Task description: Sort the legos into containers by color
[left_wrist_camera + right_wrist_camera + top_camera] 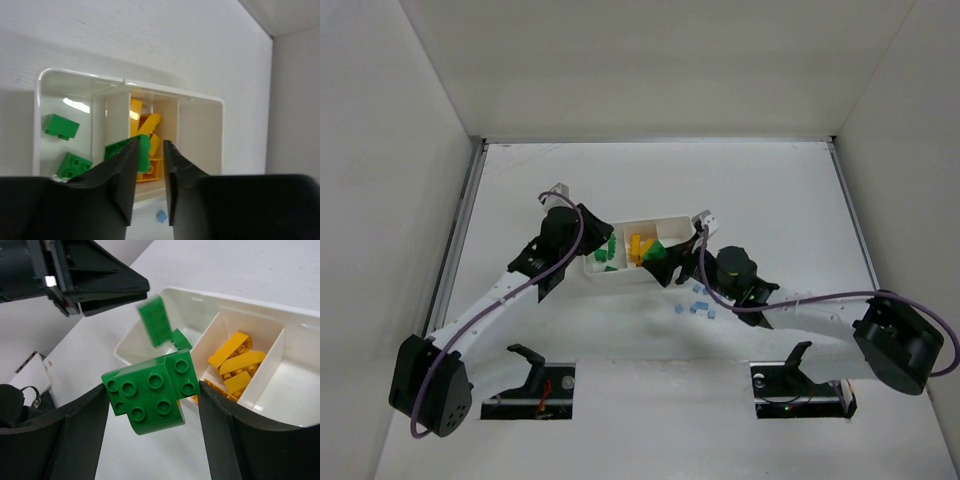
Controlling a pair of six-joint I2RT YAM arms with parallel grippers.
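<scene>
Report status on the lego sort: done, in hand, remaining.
Done: green bricks lie in one end compartment of the tray, yellow bricks in the middle one. In hand: the right gripper clamps a green brick by the tray; a second green brick shows blurred and loose below the left gripper. Left: light-blue pieces lie on the table beside the tray, and the other end compartment looks empty.

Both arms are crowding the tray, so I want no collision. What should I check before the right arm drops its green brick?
1. Grip: right gripper clamps the held green brick: ok.
2. Room: green compartment mostly bare: ok.
3. Aim: right gripper above that compartment: not ok, it sits by the middle compartment's front edge.
4. Clearance: left gripper hangs over that compartment: not ok.
5. Settling: loose green brick blurred, seemingly mid-air under the left gripper: not ok.
</scene>
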